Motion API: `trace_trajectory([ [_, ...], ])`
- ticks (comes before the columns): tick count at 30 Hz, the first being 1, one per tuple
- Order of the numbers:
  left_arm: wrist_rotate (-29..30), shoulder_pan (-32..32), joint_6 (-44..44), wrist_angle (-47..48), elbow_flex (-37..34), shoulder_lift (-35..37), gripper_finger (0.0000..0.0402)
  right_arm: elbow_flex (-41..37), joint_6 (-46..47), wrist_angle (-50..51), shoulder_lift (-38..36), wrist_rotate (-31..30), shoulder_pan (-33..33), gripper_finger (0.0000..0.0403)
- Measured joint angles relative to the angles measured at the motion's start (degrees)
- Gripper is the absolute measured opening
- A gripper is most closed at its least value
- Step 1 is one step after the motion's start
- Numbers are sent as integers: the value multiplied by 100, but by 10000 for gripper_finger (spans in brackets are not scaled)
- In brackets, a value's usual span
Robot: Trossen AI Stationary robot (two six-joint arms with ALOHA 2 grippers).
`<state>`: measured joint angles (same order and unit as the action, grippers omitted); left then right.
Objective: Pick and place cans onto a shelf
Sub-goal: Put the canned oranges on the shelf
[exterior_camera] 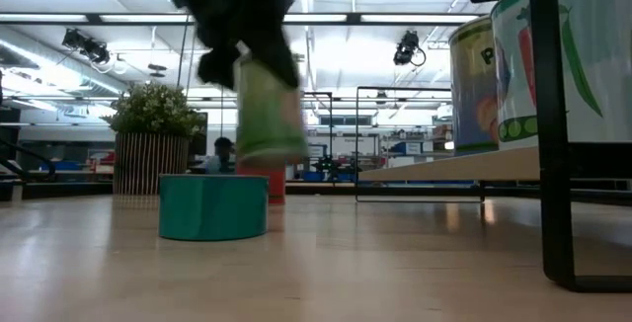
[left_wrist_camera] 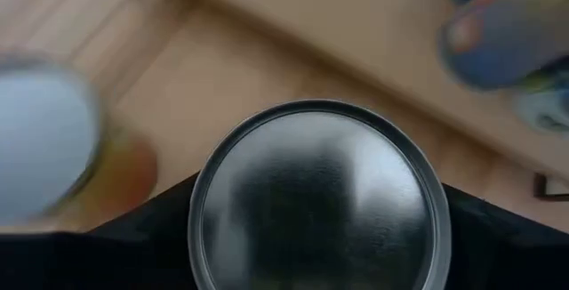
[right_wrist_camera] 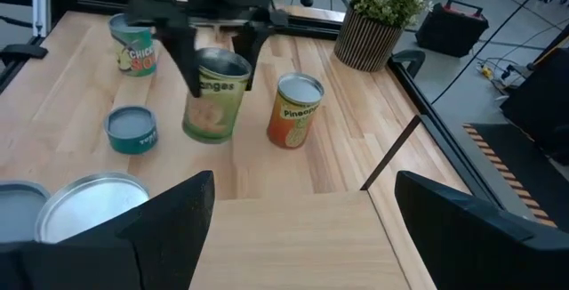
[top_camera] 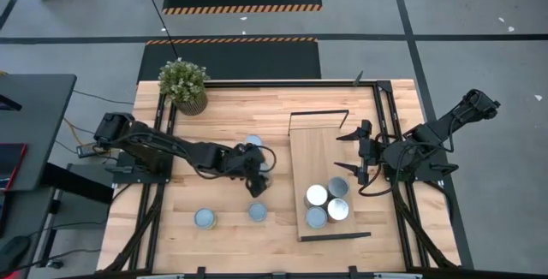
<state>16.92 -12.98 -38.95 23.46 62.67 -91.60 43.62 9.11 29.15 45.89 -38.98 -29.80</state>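
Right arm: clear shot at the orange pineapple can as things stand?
Probably yes. The right hand, open over the shelf, has an unblocked line to the orange can. It is tight, though: the left hand holds a green can just beside it.

Shelf [top_camera: 318, 155]: we are seeing a long light-wood board carrying four silver-topped cans [top_camera: 329, 204] clustered at one end.
Green can [right_wrist_camera: 213, 94]: hanging tilted between fingers.
Orange can [right_wrist_camera: 294, 110]: standing upright beside it.
Low teal cans [top_camera: 205, 218]: sitting on the surface.
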Motion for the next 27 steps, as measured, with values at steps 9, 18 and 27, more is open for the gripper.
trace_trajectory([
  [9, 198, 189, 1571, 92, 2010, -1152, 321, 0, -13, -44, 0, 33, 0, 357],
  [18, -907, 769, 2607, 486, 3339, -2349, 323, 0, -14, -4, 2, 114, -1, 357],
  [27, -1266, 967, 2794, 389, 3447, -2585, 325, 0, -15, 7, 0, 119, -1, 357],
])
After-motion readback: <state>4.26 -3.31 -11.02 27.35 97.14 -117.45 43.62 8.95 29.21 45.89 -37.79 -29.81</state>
